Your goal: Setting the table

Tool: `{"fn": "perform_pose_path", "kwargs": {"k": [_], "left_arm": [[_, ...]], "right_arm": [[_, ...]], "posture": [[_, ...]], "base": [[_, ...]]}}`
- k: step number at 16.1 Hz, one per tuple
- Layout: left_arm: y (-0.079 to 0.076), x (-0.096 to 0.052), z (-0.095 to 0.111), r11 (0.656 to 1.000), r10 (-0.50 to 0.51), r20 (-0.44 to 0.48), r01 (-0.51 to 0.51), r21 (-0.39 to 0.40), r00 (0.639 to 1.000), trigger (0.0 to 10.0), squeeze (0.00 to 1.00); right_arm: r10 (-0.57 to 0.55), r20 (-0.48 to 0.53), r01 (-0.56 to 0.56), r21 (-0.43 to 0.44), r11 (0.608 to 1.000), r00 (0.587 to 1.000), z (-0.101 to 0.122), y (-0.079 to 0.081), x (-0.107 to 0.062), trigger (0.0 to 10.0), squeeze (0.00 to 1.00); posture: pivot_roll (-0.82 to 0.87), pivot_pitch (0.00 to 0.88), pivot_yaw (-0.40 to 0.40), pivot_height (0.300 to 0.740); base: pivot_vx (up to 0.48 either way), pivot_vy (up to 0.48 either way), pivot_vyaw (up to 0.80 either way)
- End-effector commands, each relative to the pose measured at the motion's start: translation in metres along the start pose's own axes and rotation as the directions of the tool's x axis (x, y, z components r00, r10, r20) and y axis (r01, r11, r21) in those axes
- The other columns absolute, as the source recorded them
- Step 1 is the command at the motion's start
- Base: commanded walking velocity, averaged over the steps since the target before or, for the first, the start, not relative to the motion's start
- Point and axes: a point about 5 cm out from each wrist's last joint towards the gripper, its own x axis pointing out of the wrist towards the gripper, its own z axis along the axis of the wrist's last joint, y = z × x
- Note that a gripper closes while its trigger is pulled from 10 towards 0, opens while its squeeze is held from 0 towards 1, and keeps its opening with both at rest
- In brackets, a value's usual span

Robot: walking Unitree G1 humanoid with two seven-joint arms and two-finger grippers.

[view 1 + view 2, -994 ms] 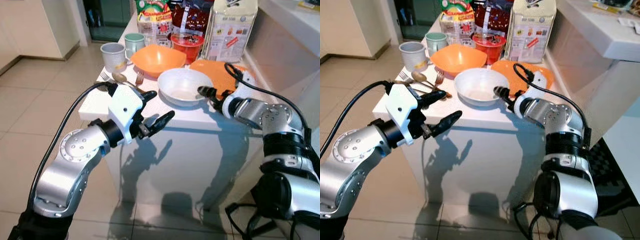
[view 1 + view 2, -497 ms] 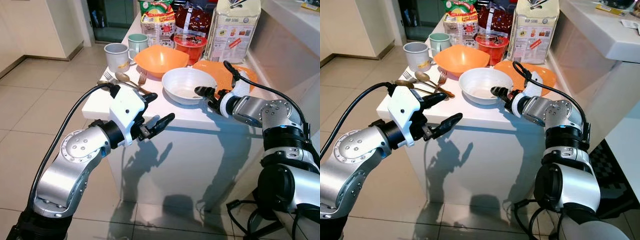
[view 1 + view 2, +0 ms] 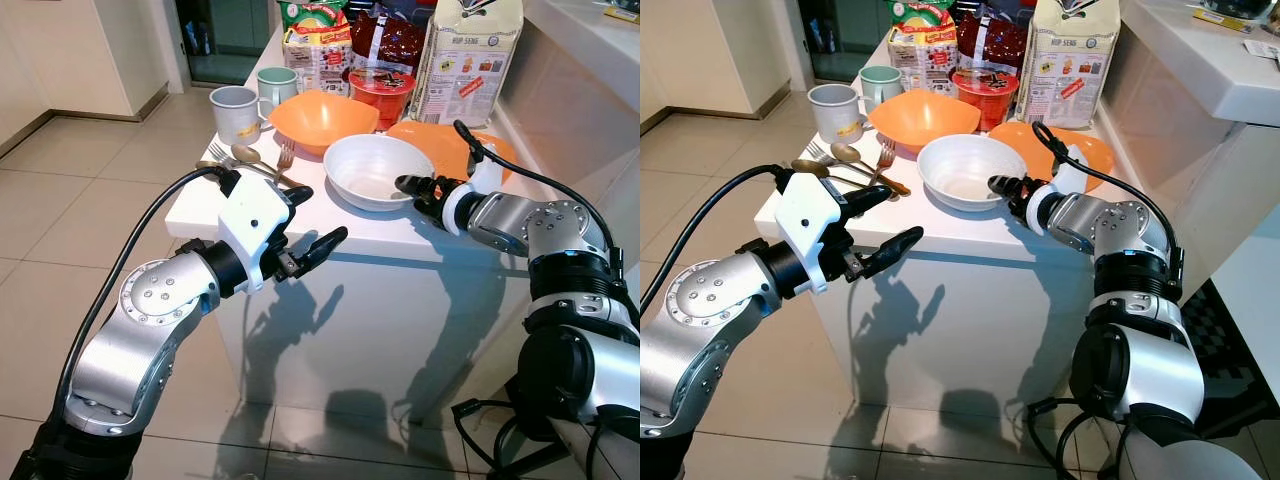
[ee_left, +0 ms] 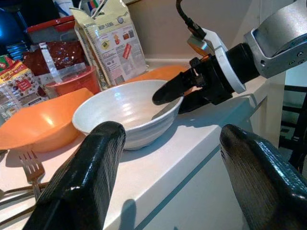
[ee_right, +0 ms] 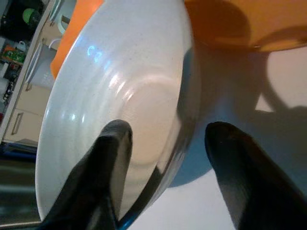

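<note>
A white bowl (image 3: 372,170) stands on the white table (image 3: 200,205), near its front edge. My right gripper (image 3: 412,190) is at the bowl's right rim, open. In the right wrist view one of its fingers (image 5: 108,167) lies over the bowl's inside (image 5: 120,96) and the other finger (image 5: 240,172) is outside the wall, so the rim sits between them. My left gripper (image 3: 312,218) hangs open and holds nothing, just in front of the table's front edge, left of the bowl. The left wrist view looks at the bowl (image 4: 124,112) between its fingers.
Behind the white bowl are an orange bowl (image 3: 320,118) and an orange plate (image 3: 445,145). Forks and spoons (image 3: 250,160) lie at the left, with two cups (image 3: 232,112) behind them. A red noodle cup (image 3: 378,92) and food bags (image 3: 470,55) crowd the back.
The view has shifted a little. My right gripper has stayed at the bowl's rim with only a slight shift. The left gripper has held its place, still open.
</note>
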Motion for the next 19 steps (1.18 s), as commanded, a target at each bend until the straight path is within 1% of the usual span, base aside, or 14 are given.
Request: {"fn": "perform_pose_path", "kwargs": {"k": [1,5,14,15,16,17,18,19], "left_arm": [[-0.002,0.001,0.000,1.000,-0.012,-0.009,0.012,0.016,1.000,10.0,0.00],[-0.003,0.003,0.000,1.000,-0.015,-0.004,0.015,0.024,1.000,10.0,0.00],[-0.002,0.004,-0.002,0.999,0.012,0.005,-0.013,0.039,1.000,10.0,0.00],[-0.001,0.004,-0.002,0.998,0.045,0.013,-0.045,0.038,0.999,10.0,0.00],[0.003,0.005,-0.003,0.992,0.117,0.029,-0.118,0.034,0.993,10.0,0.00],[0.006,0.006,-0.004,0.985,0.169,0.043,-0.169,0.011,0.985,10.0,0.00],[0.010,0.005,-0.007,0.971,0.238,0.042,-0.238,-0.007,0.970,10.0,0.00],[0.013,0.003,-0.009,0.960,0.280,0.026,-0.279,-0.017,0.960,10.0,0.00]], "right_arm": [[0.004,0.008,-0.004,0.015,1.000,1.000,0.004,0.002,-0.001,0.0,0.00],[0.006,0.008,-0.006,0.025,1.000,1.000,0.004,0.001,-0.002,0.0,0.00],[0.024,0.014,-0.024,0.028,0.999,1.000,0.004,0.004,-0.003,0.0,0.00],[0.041,0.049,-0.042,0.015,0.999,0.998,0.009,0.008,-0.007,0.0,0.00],[0.083,0.107,-0.081,-0.022,0.996,0.991,0.018,0.016,-0.014,0.0,0.00],[0.111,0.135,-0.106,-0.042,0.993,0.985,0.022,0.021,-0.019,0.0,0.00],[0.140,0.164,-0.128,-0.084,0.988,0.976,0.024,0.026,-0.027,0.0,0.00],[0.166,0.182,-0.145,-0.124,0.982,0.969,0.024,0.032,-0.035,0.0,0.00]], "posture": [[-0.01,0.000,-0.040,0.740],[-0.01,0.000,-0.037,0.740],[-0.01,0.000,-0.036,0.740],[-0.01,0.000,-0.040,0.740],[-0.01,0.000,-0.042,0.740],[-0.01,0.000,-0.045,0.740],[-0.01,0.000,-0.047,0.740],[-0.01,0.000,-0.045,0.740]], "base": [[0.000,0.000,0.00],[0.000,0.000,0.00],[0.000,0.000,0.00],[0.000,0.000,0.00],[0.000,0.000,0.00],[0.000,0.000,0.00],[0.000,0.000,0.00],[0.000,0.000,0.00]]}}
